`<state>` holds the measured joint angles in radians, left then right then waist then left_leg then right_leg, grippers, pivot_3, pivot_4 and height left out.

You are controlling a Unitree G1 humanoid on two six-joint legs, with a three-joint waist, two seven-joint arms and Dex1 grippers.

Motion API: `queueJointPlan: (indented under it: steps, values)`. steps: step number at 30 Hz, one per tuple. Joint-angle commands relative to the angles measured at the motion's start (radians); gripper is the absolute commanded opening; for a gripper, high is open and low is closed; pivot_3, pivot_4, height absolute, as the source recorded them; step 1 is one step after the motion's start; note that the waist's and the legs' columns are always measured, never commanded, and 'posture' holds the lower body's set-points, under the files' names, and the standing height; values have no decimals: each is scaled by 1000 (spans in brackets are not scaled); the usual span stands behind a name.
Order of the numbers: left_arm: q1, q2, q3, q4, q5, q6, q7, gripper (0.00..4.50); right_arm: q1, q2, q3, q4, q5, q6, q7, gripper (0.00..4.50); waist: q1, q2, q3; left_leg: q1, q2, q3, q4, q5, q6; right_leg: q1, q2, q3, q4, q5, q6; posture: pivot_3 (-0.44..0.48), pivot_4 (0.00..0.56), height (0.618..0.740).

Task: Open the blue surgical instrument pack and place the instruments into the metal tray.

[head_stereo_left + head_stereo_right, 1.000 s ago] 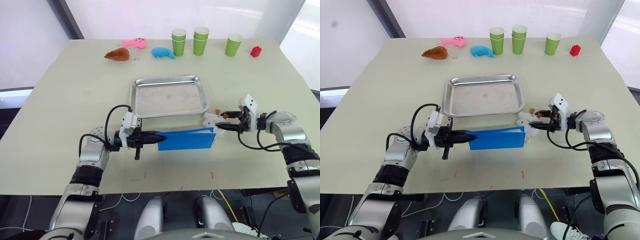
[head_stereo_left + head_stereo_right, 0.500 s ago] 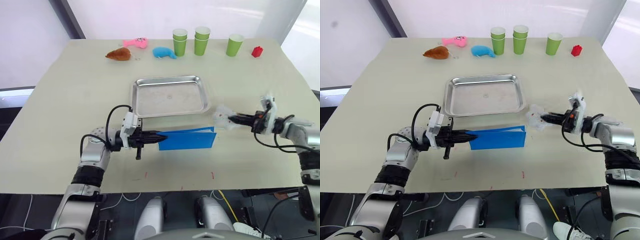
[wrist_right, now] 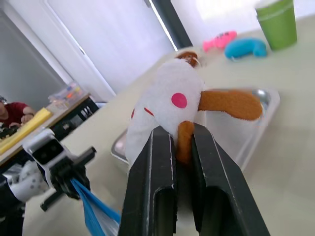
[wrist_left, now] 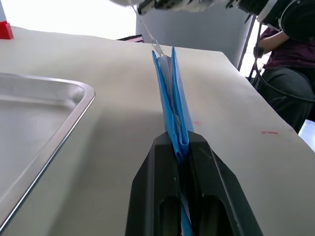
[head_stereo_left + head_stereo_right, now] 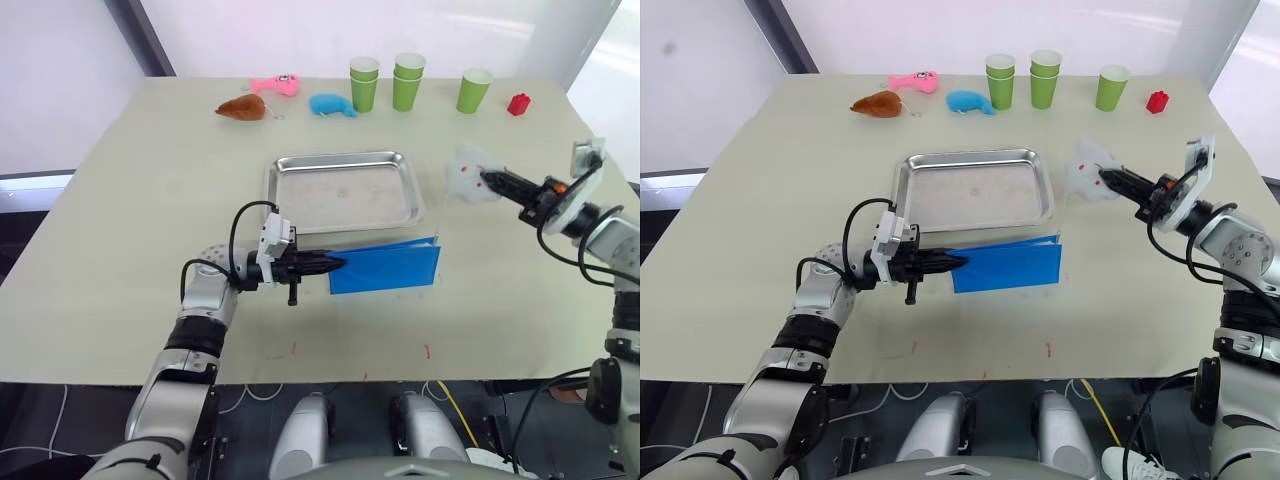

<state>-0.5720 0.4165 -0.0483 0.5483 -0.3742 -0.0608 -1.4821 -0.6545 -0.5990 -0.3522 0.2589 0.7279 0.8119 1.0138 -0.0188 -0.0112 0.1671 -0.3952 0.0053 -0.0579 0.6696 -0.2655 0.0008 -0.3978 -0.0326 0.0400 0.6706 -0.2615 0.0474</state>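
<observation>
Matte beige table (image 5: 130, 190) carries the shiny rolled-rim metal tray (image 5: 343, 192), empty. Just in front, the left gripper (image 5: 335, 264) is clamped on one end of the flat blue surgical instrument pack (image 5: 385, 267), standing on edge. The right gripper (image 5: 482, 180) pinches a soft white red-dotted plush toy (image 5: 467, 172) above the table, right of the tray.

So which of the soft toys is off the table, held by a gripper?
The white toy with pink spots, clamped in the right gripper; the brown, pink and blue ones lie by the cups.

3 green cup stacks (image 5: 408, 80), red block (image 5: 518, 103), pink (image 5: 271, 85), brown (image 5: 242, 107), blue (image 5: 330, 104) toys along table's (image 5: 120, 220) far edge.
</observation>
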Motion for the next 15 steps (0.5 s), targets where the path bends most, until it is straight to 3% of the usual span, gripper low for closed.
queueJointPlan:
  steps: [1, 7, 15]
  values:
    - [-26, -7, -13, 34, 26, -29, -11, 0, -41, 7, -13, -87, 55, 12, -22, 228, 1, 0, 0, 0, 0, 0, 0, 0, 0, 0, 0, 0, 0, 0, 0, 0, 150, 740]
    - [-64, -18, -15, 95, 48, -58, -23, 0, -80, 62, 84, -198, 49, 6, -50, 228, 1, 0, 0, 0, 0, 0, 0, 0, 0, -1, 0, 0, 0, 0, 0, 0, 150, 740]
    - [-106, -34, -17, 147, 69, -93, -31, 0, -136, 198, 341, -239, -109, -139, -46, 228, 1, 0, 0, -2, 0, 0, 0, 0, 0, -3, 1, 0, 2, 0, 0, 0, 150, 740]
